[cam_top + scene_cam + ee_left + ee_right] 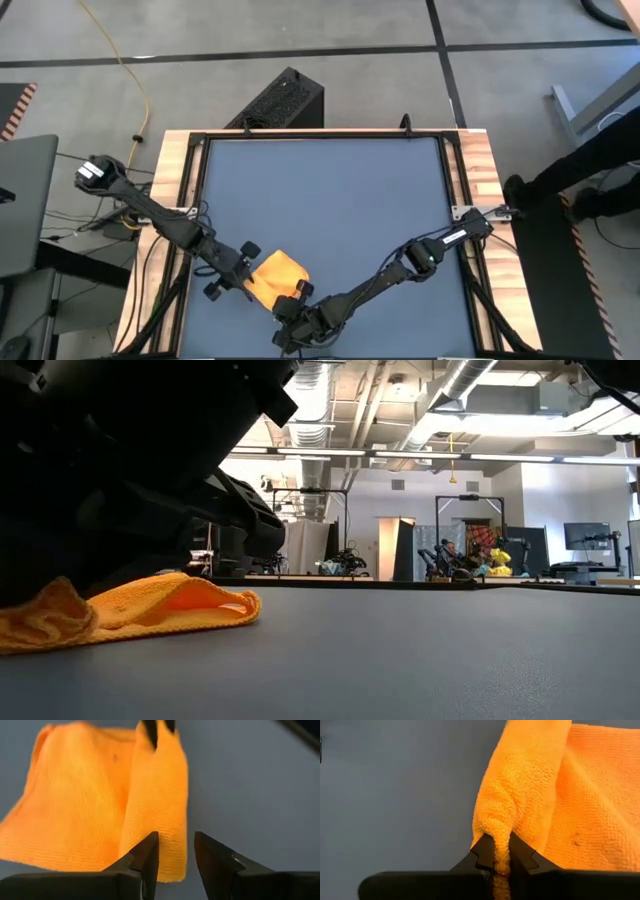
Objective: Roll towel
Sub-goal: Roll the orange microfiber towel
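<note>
Lying near the front edge of the dark blue bench (330, 190), left of its middle: the towel (278, 274), bright orange-yellow, partly folded over on itself into 1 raised ridge. Pinched at one end of that ridge by the right gripper (502, 855), fingers closed tight on a bunched fold of cloth, as seen plainly in the right wrist view. Sitting at the towel's front-right corner in the high view, that gripper (297, 305), right at the front edge of the bench. Poised at the towel's left side, the left gripper (243, 281), fingers partly apart with a clear gap between them and nothing gripped; 1 finger (149, 854) overlapping the near end of the ridge (160, 810), the other over bare bench, contact with the cloth impossible to judge. Hidden in the high view by the right gripper: part of the towel's front-right edge. Blocked in the low view by a dark arm mass filling the left: most of the towel (130, 610), only a low rumpled strip showing.
</note>
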You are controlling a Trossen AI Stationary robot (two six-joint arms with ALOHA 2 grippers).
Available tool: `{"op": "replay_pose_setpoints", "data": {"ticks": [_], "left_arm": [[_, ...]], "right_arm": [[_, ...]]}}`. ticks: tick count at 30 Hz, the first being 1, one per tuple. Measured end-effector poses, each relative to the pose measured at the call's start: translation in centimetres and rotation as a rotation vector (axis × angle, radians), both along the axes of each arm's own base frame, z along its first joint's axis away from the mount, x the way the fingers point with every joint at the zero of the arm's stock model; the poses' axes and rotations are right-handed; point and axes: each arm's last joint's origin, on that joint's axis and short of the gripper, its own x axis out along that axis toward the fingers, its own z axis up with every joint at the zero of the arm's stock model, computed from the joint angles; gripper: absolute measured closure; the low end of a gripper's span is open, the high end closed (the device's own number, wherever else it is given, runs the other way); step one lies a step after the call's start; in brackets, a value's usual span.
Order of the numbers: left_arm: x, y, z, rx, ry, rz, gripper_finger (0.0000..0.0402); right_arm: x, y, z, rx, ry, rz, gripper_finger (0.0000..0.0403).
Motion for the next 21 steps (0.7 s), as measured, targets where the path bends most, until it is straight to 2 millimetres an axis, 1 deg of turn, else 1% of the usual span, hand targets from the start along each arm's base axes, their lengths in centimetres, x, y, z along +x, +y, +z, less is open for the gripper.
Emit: {"op": "replay_pose_setpoints", "data": {"ticks": [3,9,13,15,17,19,21], "left_arm": [[0.3,-0.2,-0.6,0.019,0.013,0.004,0.0274],[0.8,-0.5,-2.2,0.090,0.039,-0.017,0.0232],[1.1,-0.5,-3.2,0.133,0.073,0.002,0.0225],[1.2,-0.5,-3.7,0.155,0.085,0.010,0.0231],[1.3,-0.6,-4.1,0.168,0.101,0.014,0.0247],[1.4,-0.6,-4.5,0.172,0.120,0.023,0.0278],[1.5,-0.7,-4.7,0.165,0.130,0.030,0.0322]], "right_arm": [[0.1,0.1,0.2,0.010,-0.012,0.001,0.0359],[0.7,-0.2,0.5,0.079,-0.025,0.009,0.0359],[0.7,-0.2,0.5,0.127,-0.023,-0.023,0.0359],[0.6,-0.2,0.5,0.151,-0.024,-0.049,0.0359],[0.5,-0.1,0.5,0.164,-0.029,-0.079,0.0359],[0.3,0.2,0.5,0.173,-0.043,-0.107,0.0359],[0.1,0.5,0.5,0.195,-0.051,-0.134,0.0359]]}}
